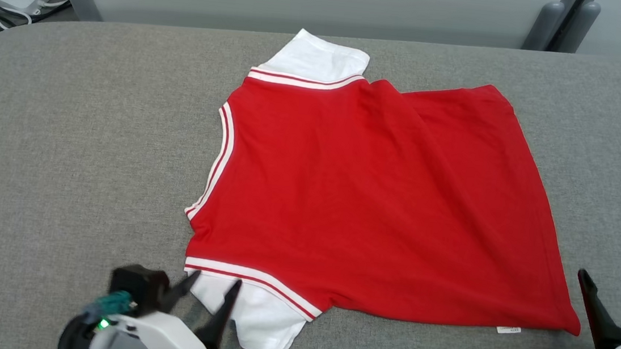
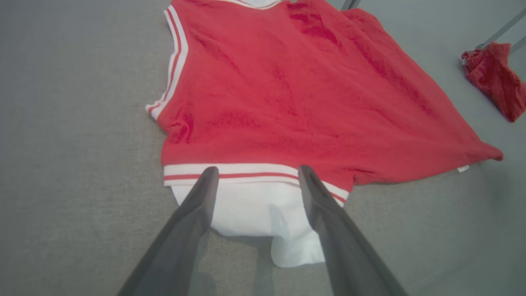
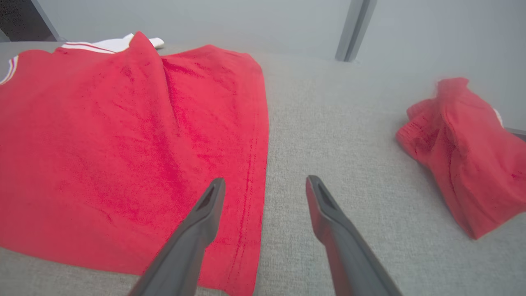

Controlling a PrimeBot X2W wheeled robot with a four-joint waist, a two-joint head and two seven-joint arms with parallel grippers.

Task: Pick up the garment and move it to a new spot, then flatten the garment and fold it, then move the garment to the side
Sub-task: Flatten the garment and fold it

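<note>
1. Red shirt (image 1: 376,203) lies spread on the middle of the grey desk (image 1: 62,145), neckline to the left and hem to the right, with a diagonal crease running across its far right part.
2. Its white sleeves stick out past red-and-white striped bands, one at the far edge (image 1: 316,55) and one at the near edge (image 1: 262,318).
3. A small white label (image 1: 508,330) shows at the near right hem corner.
4. The left pincer (image 1: 212,287) stands with its fingers apart over the near sleeve, tips by the striped band; whether it touches the cloth I cannot tell.
5. The right pincer (image 1: 605,274) also has its fingers apart, just right of the near hem corner.
6. A crumpled red cloth (image 3: 464,152) lies well apart, at the desk's right edge.
</note>
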